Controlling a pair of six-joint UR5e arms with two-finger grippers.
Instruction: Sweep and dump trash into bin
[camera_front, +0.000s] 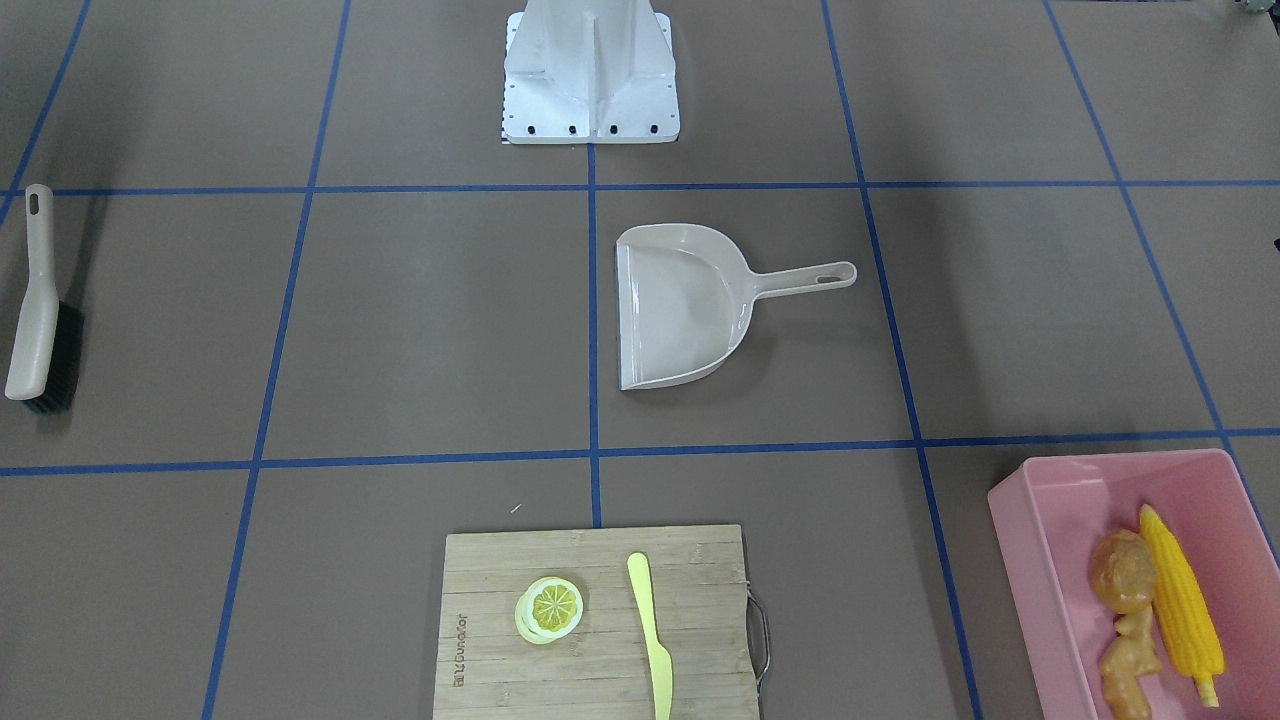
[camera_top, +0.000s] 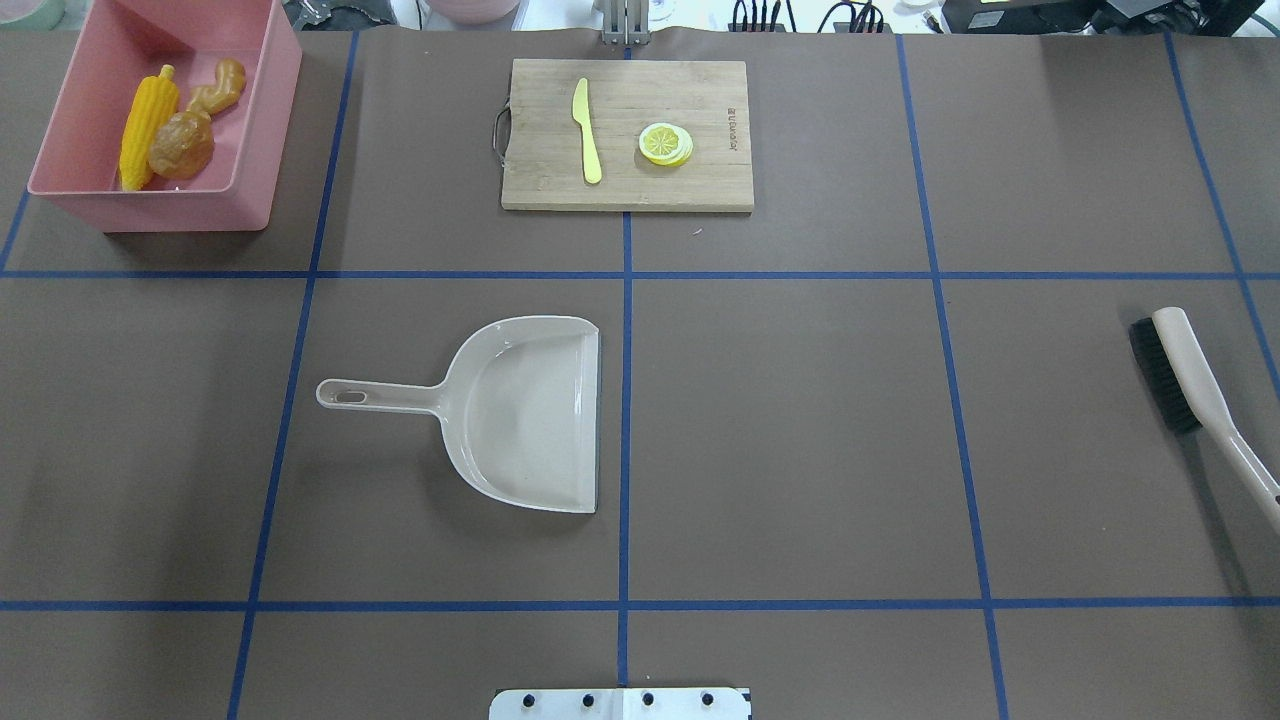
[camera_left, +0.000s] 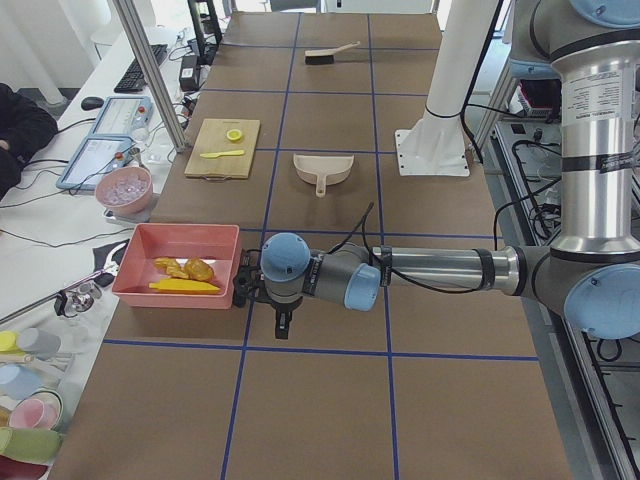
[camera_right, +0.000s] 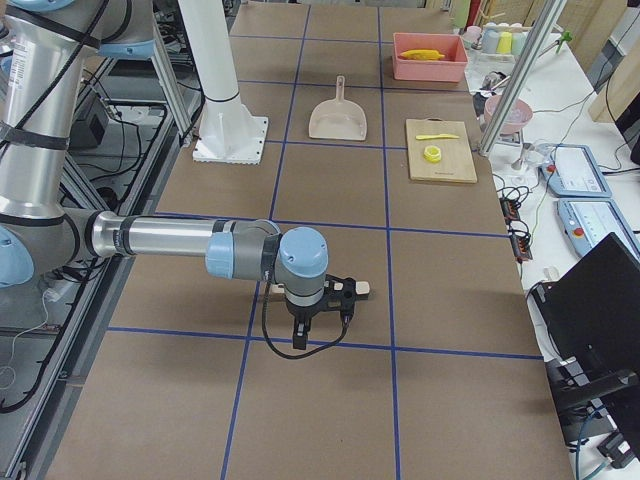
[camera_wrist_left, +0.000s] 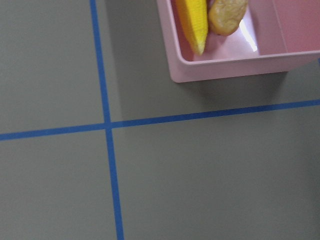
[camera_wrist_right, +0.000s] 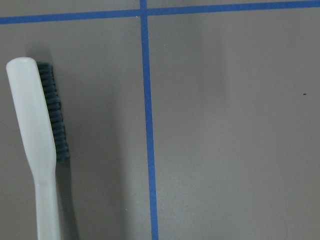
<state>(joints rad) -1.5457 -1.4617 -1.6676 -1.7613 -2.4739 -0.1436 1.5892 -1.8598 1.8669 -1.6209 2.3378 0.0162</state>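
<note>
I'm looking at a brown counter (camera_top: 800, 450) ruled into big squares by blue tape lines (camera_top: 625, 400), with the robot's white base plate (camera_front: 590, 70) at the middle of its near edge. Desks cluttered with screens and cables run along the far side. The pink bin (camera_top: 150, 210) sits at the far left corner. Inside it the corn cob (camera_top: 147, 118), the potato (camera_top: 182, 146) and the ginger root (camera_top: 220, 85) lie bunched together. A beige dustpan (camera_top: 530, 410) lies flat near the centre, and a wooden cutting board (camera_top: 700, 180) carries a pale yellow knife (camera_top: 586, 130) and a lemon slice (camera_top: 666, 143). A brush (camera_top: 1190, 375) lies far out on the right. Neither arm reaches into the overhead or front-facing views. The front-facing view crops the bin, and the overhead view cuts off the brush handle. Both wrist cameras show only counter and objects, no fingertips. The left arm (camera_left: 440, 268) stretches low and level across the counter, with the left gripper (camera_left: 245, 285) just beside the bin's robot-side wall. The right arm (camera_right: 160, 238) lies likewise, with the right gripper (camera_right: 345, 290) over the brush, which it mostly hides in that side view. From these side views I cannot tell how wide either gripper stands, or whether it touches anything.
</note>
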